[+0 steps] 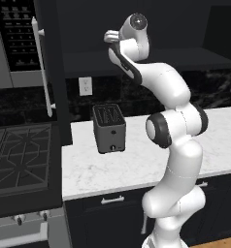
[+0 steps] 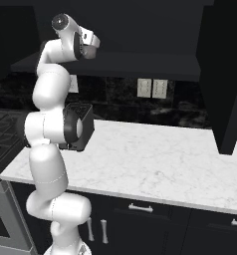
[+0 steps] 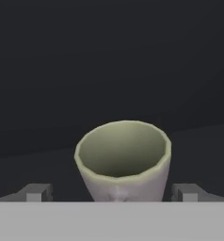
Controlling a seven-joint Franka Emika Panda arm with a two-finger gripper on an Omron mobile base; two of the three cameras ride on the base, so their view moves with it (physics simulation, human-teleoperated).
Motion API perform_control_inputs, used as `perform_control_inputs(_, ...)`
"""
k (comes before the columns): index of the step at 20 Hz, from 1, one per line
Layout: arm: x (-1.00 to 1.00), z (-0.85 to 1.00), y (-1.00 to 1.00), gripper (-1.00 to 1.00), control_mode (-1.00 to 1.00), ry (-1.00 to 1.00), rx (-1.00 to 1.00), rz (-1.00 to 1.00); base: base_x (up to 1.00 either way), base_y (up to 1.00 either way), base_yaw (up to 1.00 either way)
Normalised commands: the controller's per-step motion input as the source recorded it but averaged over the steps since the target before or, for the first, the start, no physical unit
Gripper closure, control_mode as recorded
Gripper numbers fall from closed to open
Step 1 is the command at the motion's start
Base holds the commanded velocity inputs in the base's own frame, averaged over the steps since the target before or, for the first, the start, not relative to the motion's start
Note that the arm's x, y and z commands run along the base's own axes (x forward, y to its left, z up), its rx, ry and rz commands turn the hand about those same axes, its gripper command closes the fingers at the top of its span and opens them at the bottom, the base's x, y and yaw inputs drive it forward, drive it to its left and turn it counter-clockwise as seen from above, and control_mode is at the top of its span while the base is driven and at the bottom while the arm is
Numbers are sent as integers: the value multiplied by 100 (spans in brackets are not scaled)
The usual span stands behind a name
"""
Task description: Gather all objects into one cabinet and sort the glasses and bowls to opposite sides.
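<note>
Pale cream-beige cup [image 3: 123, 157] stands upright on the dark cabinet shelf [image 3: 48, 162], its open mouth showing a greenish-grey inside, set between the spread fingertips [image 3: 36, 192] of the released gripper [image 3: 115, 193], neither touching it. Left base view: the arm reaches up and back toward the black upper cabinet [image 1: 54, 63] above the toaster [image 1: 109, 128] on the counter [image 1: 122, 164]. Right base view: the hand [image 2: 88, 45] sits at shelf height. No writing is legible.

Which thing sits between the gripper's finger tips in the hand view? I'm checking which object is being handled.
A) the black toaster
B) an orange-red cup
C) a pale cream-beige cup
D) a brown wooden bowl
C: the pale cream-beige cup stands upright on a dark surface, its open mouth showing, between the spread fingers of the gripper.
</note>
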Motion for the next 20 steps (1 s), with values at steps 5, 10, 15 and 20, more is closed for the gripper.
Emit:
perform_control_inputs(5, 0, 0, 0, -100, -100, 0, 0, 0, 0, 0, 0)
perform_control_inputs(10, 0, -4, 0, -100, -100, 2, 0, 0, 0, 0, 0)
perform_control_inputs(15, 0, -6, 0, -100, -100, 4, 0, 0, 0, 0, 0)
perform_control_inputs(20, 0, 0, 0, -100, -100, 0, 0, 0, 0, 0, 0)
